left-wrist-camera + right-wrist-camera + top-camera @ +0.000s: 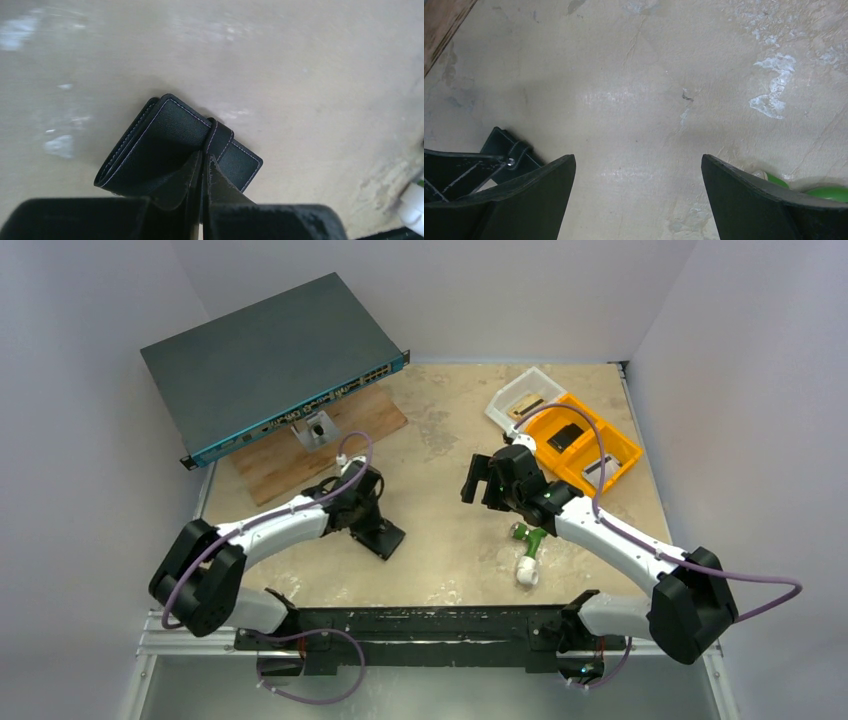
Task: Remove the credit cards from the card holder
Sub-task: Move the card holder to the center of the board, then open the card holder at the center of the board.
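Left wrist view: my left gripper [205, 159] has its jaws pressed together on the closure strap [220, 136] of the card holder [160, 145]. The holder lies folded shut on the table [310, 75], left of centre. No credit cards show; I judge them to be inside.

Risk one: the grip is on a thin strap only. A pull may drag or lift the whole holder instead of popping the snap, or the strap may slide out from between the fingertips.

Right wrist view: my right gripper [638, 160] hangs above bare table with jaws spread wide, holding nothing, well apart from the holder.

Risk two: nothing pins the holder's body, so it may swing or flip when I tug.

Farther right, a green-and-white piece [528, 558] lies close beside the right arm. A careless lowering of that arm could knock it.
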Tool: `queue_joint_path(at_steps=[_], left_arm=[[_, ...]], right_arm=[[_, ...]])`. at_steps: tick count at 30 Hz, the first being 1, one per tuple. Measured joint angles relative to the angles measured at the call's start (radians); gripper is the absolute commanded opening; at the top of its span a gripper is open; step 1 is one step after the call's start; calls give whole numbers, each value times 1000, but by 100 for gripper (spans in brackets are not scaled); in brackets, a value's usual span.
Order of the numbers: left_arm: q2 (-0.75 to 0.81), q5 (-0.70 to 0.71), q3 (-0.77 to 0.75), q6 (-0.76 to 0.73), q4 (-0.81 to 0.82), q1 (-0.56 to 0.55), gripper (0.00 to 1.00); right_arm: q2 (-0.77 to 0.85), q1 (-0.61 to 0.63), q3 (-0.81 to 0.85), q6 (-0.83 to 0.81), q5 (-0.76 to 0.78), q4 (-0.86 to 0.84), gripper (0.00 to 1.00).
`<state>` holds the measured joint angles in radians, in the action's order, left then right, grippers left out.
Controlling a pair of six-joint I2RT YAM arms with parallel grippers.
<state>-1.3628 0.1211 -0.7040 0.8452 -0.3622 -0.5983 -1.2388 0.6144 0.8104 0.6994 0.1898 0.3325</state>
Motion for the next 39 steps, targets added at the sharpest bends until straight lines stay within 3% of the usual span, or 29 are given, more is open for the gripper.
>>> queue_joint_path(at_steps=[12,13,18,21,22,27,30,39], left_arm=[[-250,-264,-207,-64,86,-158,0],[-260,-283,-217,-77,88,-160,2],[-277,-338,-253,-135,82,-161,30],[-269,-342,-263,-149,69,-161,35],[-260,-340,-263,-150,59,-161,34],[-170,-286,-261,-128,-27,-147,10],[-92,-245,-229,-103,-53,-111,3],[-6,-208,-60,-40,-82,-3,0]], right_arm=[[11,0,-49,0,-18,-5,99],[16,0,-58,0,-24,-5,98],[26,5,-76,-4,-37,-9,96],[26,27,-76,-14,-35,-11,94],[26,40,-76,-17,-33,-11,93],[-7,114,-76,-29,-20,-11,80],[-49,163,-66,-37,-11,-10,66],[-217,275,55,-59,29,-12,51]])
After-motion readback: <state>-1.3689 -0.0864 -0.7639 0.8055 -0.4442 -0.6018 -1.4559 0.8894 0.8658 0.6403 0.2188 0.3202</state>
